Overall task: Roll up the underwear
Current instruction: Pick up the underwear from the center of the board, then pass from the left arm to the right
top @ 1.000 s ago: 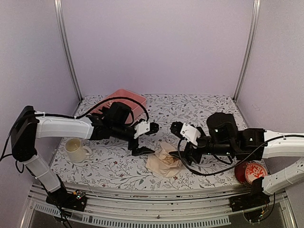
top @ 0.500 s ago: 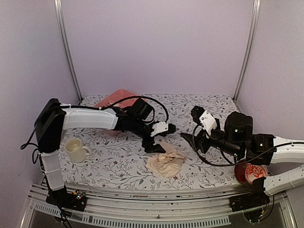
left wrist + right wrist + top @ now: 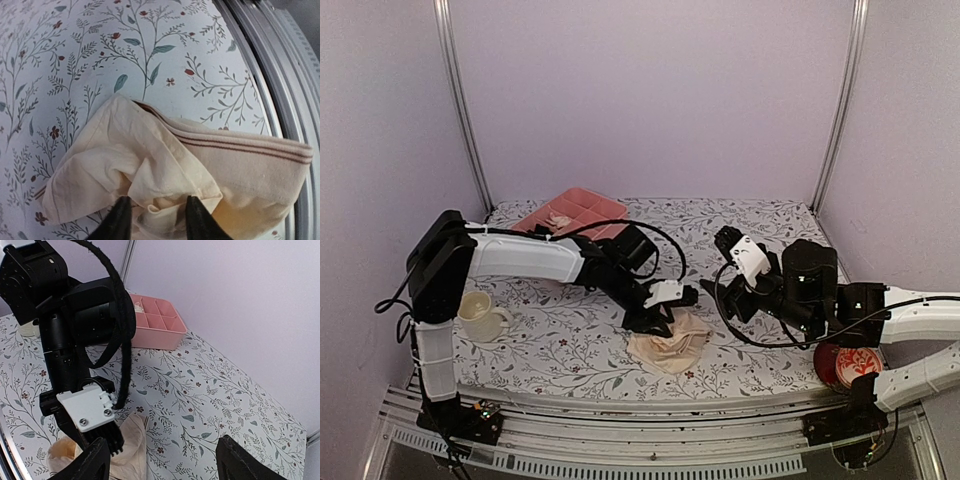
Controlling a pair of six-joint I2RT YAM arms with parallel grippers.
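Pale peach underwear (image 3: 165, 165) lies crumpled on the floral table (image 3: 100, 45), directly under the left gripper (image 3: 157, 220). A raised fold sits between its fingers (image 3: 120, 220), which stand moderately apart with their tips at the cloth, not pinched. The fabric is thin, soft and wrinkled, and its folded band is edged with thin brown stripes. The right gripper (image 3: 162, 452) hangs off to the side of the cloth, its fingers (image 3: 95, 465) spread wide with nothing between them.

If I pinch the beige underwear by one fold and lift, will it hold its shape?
Probably not: the underwear lies in soft crumpled folds, so it should droop. It looks thin and light; a push would likely bunch it, not slide it.
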